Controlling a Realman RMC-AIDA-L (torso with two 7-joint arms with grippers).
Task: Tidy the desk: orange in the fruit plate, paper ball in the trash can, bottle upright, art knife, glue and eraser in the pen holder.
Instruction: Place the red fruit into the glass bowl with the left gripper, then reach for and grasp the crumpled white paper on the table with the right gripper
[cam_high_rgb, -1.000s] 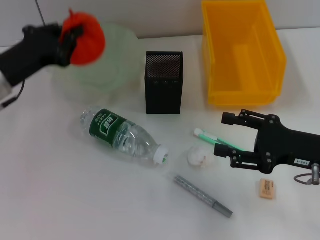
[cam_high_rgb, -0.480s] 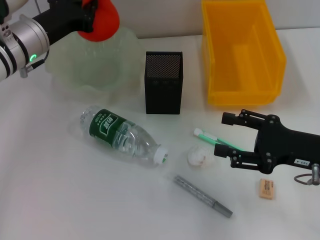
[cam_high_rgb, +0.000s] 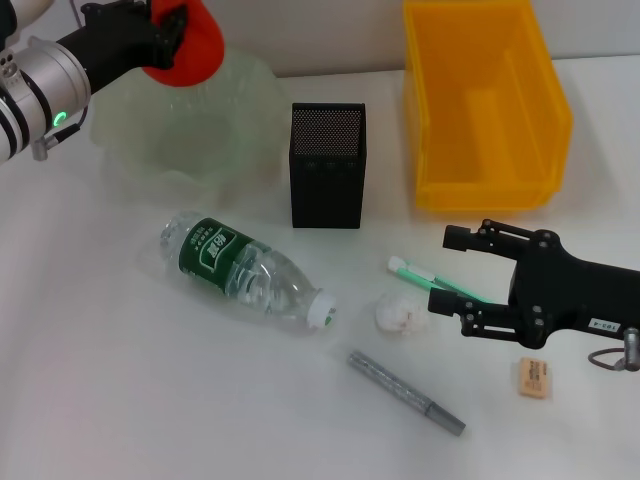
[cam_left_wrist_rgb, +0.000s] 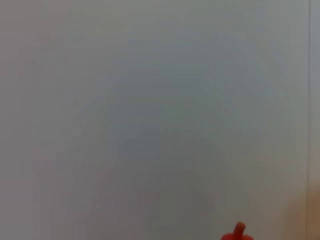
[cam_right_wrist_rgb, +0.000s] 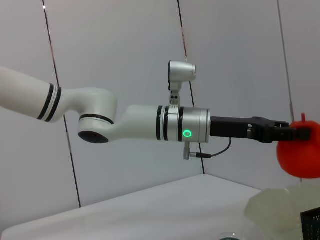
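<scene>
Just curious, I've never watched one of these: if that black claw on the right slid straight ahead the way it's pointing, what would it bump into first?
Probably nothing: it would pass over the green-and-white glue stick. The right gripper hovers well above the table, open, fingers pointing toward the robot's left, with the stick's near end below them. Just beyond lies the paper ball, though depth is hard to judge.

Note: fruit plate translucent pale-green, glossy; bottle clear plastic, shiny; pen holder matt black mesh; bin smooth yellow plastic; paper ball crumpled.
</scene>
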